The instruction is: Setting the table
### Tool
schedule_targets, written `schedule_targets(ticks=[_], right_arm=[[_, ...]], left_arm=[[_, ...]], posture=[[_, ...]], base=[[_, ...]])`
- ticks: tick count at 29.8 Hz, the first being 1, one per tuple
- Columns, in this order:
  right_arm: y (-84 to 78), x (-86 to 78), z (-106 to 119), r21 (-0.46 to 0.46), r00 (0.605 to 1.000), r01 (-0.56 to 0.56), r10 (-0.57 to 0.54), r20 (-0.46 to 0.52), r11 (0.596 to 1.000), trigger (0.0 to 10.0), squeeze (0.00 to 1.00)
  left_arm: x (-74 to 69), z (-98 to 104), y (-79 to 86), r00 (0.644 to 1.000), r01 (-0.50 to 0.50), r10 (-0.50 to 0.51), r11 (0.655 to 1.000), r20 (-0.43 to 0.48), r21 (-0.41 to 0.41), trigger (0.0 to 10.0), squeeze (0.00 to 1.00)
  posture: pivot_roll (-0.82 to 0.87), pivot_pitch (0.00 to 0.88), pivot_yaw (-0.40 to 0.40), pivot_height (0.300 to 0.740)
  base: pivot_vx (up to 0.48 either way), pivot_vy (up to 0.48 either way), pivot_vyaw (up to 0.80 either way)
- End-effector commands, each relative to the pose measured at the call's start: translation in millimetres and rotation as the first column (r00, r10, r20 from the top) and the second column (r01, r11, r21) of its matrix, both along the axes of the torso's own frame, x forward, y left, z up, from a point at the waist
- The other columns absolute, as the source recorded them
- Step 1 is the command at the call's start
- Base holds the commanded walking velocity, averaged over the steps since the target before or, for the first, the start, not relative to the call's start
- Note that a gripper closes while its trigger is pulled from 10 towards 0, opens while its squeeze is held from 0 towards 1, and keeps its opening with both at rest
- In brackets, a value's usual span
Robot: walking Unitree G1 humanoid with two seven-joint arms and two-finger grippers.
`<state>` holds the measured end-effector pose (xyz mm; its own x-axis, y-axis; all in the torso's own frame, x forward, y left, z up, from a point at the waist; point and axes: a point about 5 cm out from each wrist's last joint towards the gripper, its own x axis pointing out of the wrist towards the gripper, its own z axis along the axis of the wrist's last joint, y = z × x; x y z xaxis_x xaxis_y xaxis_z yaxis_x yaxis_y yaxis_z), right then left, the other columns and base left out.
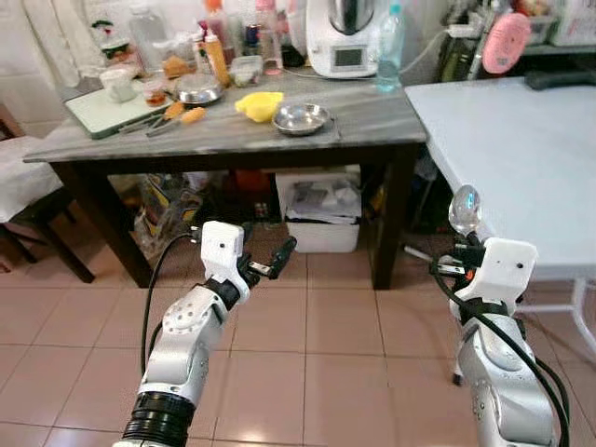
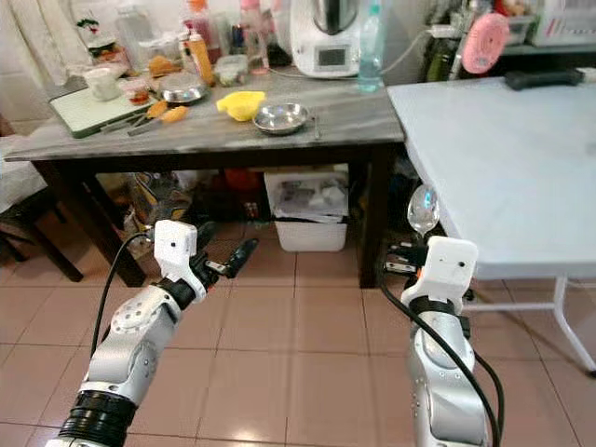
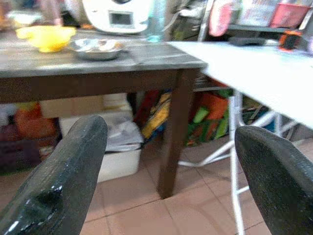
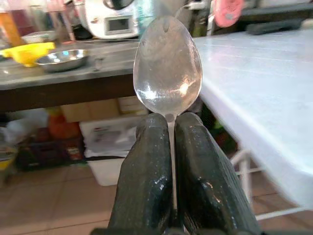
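Right gripper (image 4: 171, 142) pinches a spoon (image 4: 167, 68) upright, white table (image 1: 521, 158) just beyond; left gripper (image 3: 171, 161) spread empty.

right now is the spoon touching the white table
Apart. The left eye view shows the spoon held upright in the right gripper, in front of the white table edge.

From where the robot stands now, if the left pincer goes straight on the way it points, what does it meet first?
Probably the dark wooden table, at its front right leg: the open left pincer looks straight at it over bare floor. Depth is unclear, so it might pass beside the leg.
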<state>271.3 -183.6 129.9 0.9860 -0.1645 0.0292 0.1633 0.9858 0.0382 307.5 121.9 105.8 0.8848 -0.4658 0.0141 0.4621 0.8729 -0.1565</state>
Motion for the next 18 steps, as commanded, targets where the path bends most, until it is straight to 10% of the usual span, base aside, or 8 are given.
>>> schedule_targets(ticks=[1,18], right_arm=[[4.4,2.2,4.8,-0.004,1.0,-0.017,0.017,0.021,1.0,10.0,0.0],[5.9,2.4,6.1,-0.012,0.999,-0.031,0.032,0.026,0.999,10.0,0.0]], left_arm=[[1.9,4.0,3.9,1.0,-0.005,0.005,1.0,0.009,0.006,10.0,0.0],[1.1,2.9,1.1,1.0,0.005,-0.005,1.0,0.004,-0.002,10.0,0.0]], posture=[[-0.13,0.0,0.088,0.74],[-0.13,0.0,0.086,0.74]], base=[[0.371,0.0,0.0],[0.384,0.0,0.13]])
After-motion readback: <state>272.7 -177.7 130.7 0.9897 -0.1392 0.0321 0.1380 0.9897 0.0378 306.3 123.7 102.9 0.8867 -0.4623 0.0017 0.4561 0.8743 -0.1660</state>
